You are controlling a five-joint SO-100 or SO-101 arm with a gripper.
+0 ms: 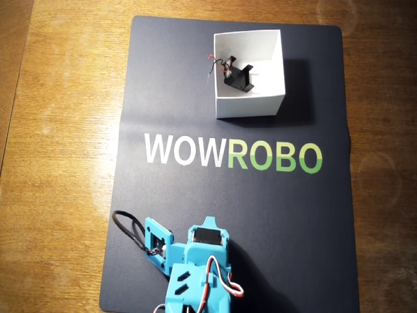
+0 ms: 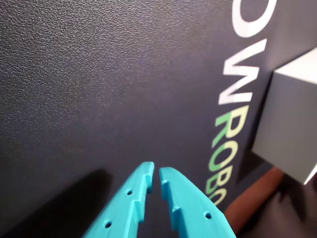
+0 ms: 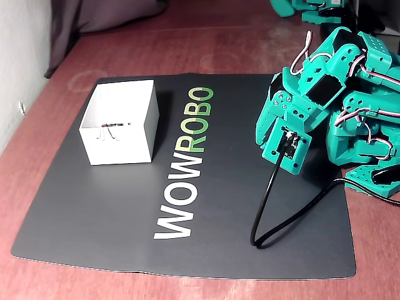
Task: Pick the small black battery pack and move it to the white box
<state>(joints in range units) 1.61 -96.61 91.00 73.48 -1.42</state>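
The small black battery pack [image 1: 238, 77] lies inside the white box [image 1: 251, 104] at the far end of the mat, its thin red and black wires trailing toward the box's left wall. In the fixed view only those wires [image 3: 112, 125] show above the white box [image 3: 119, 134]. My gripper [image 2: 156, 168] is shut, its two teal fingertips almost touching with nothing between them, hovering low over the dark mat. It is far from the box, whose corner [image 2: 292, 129] shows at the right of the wrist view. The arm [image 1: 199, 267] is folded back at the mat's near edge.
A dark mat [image 1: 195, 85] printed WOWROBO covers a wooden table [image 1: 58, 130]. A black cable [image 3: 275, 206] loops from the wrist camera over the mat beside the folded arm [image 3: 319, 94]. More teal robot parts [image 3: 375, 150] sit at the right in the fixed view.
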